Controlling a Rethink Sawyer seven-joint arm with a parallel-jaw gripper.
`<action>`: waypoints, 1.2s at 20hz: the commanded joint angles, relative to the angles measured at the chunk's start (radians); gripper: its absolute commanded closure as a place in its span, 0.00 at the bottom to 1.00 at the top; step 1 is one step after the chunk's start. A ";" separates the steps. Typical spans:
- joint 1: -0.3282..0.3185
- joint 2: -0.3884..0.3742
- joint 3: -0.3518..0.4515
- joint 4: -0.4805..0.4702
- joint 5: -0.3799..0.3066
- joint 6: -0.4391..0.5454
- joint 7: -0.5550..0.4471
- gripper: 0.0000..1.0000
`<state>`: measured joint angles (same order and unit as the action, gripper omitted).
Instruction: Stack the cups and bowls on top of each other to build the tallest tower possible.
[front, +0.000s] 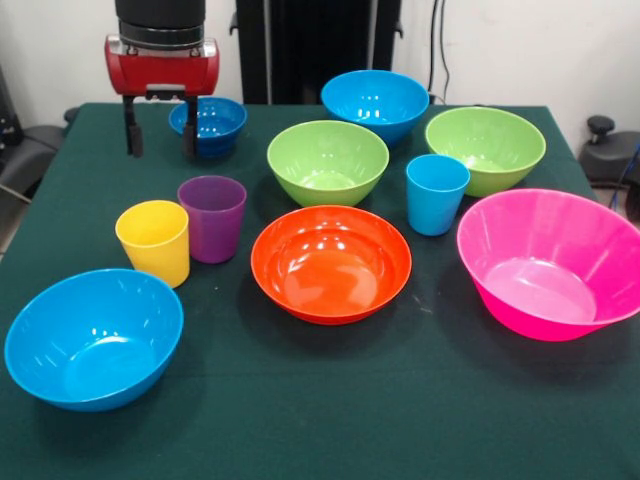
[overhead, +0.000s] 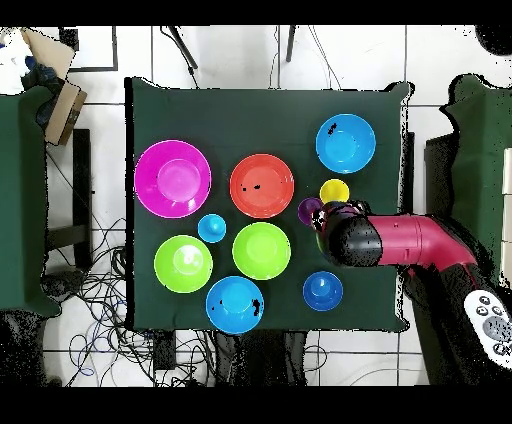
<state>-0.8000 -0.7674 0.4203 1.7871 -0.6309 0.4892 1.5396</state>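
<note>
On green-covered bench (front: 300, 420), largest to smallest: glossy pink plastic bowl (front: 552, 262), round orange plastic bowl (front: 331, 262), ribbed purple plastic tumbler (front: 211, 218), all unstacked. Red-and-black claw (front: 160, 138) hovering above, fingers apart, empty. Risk: narrow tumbler, if put low in a tower, likely toppling.

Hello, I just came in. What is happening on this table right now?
A red and black robot arm holds its gripper open and empty above the green table, over the yellow and purple cups. Nothing is stacked yet. All seven bowls stand apart and upright, among them the pink bowl and the orange bowl. The yellow cup and purple cup stand side by side, and the light blue cup stands alone between a lime green bowl and the orange one.
</note>
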 joint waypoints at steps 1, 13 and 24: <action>0.032 0.032 -0.032 0.050 0.011 0.080 0.044 0.00; 0.059 0.057 -0.042 0.019 0.043 0.158 0.023 0.00; 0.093 0.059 -0.050 -0.008 0.024 0.213 -0.007 0.00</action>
<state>-0.7681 -0.7574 0.3802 1.7911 -0.5962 0.5832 1.5396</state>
